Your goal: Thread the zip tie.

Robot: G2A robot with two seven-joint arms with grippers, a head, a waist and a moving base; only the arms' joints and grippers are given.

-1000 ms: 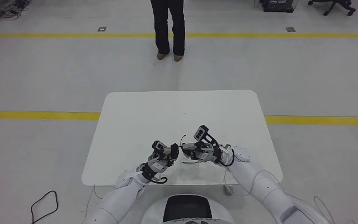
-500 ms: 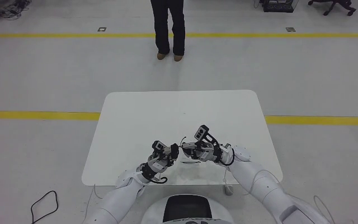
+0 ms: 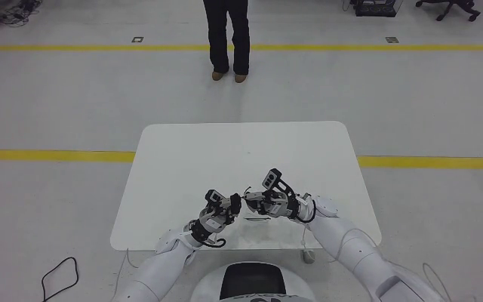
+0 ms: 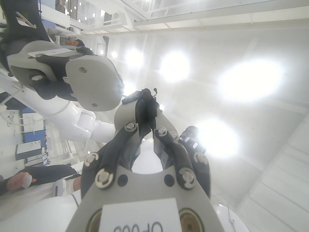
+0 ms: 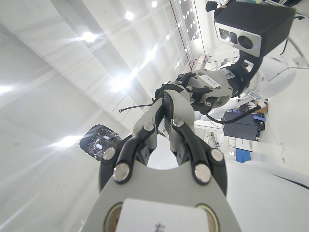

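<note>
Black zip tie (image 5: 135, 107) | held above table (image 3: 226, 151), free end pointing toward its far edge | left gripper (image 4: 145, 98), right gripper (image 5: 163, 100) both clenched on it

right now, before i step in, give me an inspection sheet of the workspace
surface: white table with rounded corners.
job's things: black zip tie, held in the air where the grippers meet, one end sticking out free.
clutter: thin dark strips on the table just below the grippers.
grippers: left gripper and right gripper tip to tip above the near part of the table, both apparently shut on the zip tie.
cables: black cable looped on the floor off the robot's left side.
surroundings: yellow lines run across the floor.
</note>
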